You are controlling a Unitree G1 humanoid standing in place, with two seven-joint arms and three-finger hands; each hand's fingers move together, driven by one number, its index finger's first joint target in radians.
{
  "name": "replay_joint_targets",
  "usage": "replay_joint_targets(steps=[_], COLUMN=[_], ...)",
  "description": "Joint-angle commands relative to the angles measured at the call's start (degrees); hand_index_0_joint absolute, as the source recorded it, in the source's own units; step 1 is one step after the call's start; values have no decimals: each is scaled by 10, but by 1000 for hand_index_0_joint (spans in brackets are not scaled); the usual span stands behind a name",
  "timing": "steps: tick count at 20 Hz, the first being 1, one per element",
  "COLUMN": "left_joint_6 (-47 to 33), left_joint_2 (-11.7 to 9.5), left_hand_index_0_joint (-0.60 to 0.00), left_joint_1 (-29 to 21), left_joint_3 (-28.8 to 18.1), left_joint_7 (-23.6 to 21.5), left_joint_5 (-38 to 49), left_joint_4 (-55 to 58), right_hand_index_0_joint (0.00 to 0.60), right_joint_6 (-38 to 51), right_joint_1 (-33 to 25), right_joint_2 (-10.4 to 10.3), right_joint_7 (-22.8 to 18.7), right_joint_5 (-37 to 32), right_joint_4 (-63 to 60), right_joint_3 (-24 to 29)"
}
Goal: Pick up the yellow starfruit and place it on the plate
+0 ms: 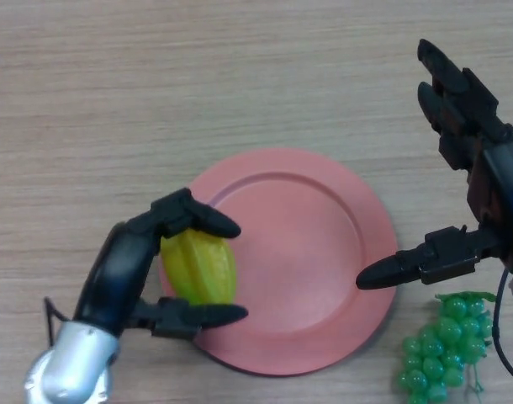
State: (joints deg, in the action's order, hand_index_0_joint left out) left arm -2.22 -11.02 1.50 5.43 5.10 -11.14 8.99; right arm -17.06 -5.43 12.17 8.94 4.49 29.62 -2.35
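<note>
Light wood table (156,84) filled whole view. Thin grain lines ran sideways. Soft, even light lay on top.

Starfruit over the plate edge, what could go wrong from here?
1. The left hand holds the starfruit over the left rim of the plate, not the middle; released here, it may roll off onto the table.
2. The right hand has a finger over the plate's right rim and could nudge it.
</note>
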Motion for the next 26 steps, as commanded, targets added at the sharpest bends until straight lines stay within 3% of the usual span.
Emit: replay_joint_targets(steps=[1,2,3,4,5,6,7,11,17,19,22,26], left_joint_6=[-93,-99,-100,-101,-101,-100,-98,-81,-31,-40,-45,-36], left_joint_2=[-3,-3,-3,-3,-3,-3,-3,-9,-18,-23,-29,-38], left_hand_index_0_joint=[-600,-550,-450,-300,-200,-58,0,0,0,0,0,0], left_joint_1=[-13,-14,-14,-13,-13,-12,-11,-18,-11,9,46,32], left_joint_3=[-15,-13,-12,-11,-10,-9,-8,-21,-79,-100,-146,-207], left_joint_7=[-44,-53,-55,-57,-59,-60,-60,-65,-70,-50,29,70], left_joint_5=[-27,-42,-44,-51,-56,-62,-66,-90,0,30,75,146], left_joint_4=[11,2,0,-4,-8,-12,-14,3,102,130,174,193], right_hand_index_0_joint=[0,0,0,0,0,0,0,0,0,0,0,0], right_joint_6=[67,68,68,69,70,76,79,73,66,75,70,77], right_joint_1=[-18,-21,-21,-21,-21,-20,-21,-24,-32,-30,-27,-16], right_joint_2=[9,9,9,10,10,10,10,9,7,6,6,5], right_joint_7=[-14,-14,-14,-14,-14,-15,-16,-17,-12,-14,-14,-17], right_joint_5=[-6,-8,-8,-9,-9,-8,-7,-10,-8,-4,-6,-11], right_joint_4=[29,27,27,26,25,21,18,18,20,16,22,23], right_joint_3=[26,26,27,27,27,28,29,27,19,17,17,18])
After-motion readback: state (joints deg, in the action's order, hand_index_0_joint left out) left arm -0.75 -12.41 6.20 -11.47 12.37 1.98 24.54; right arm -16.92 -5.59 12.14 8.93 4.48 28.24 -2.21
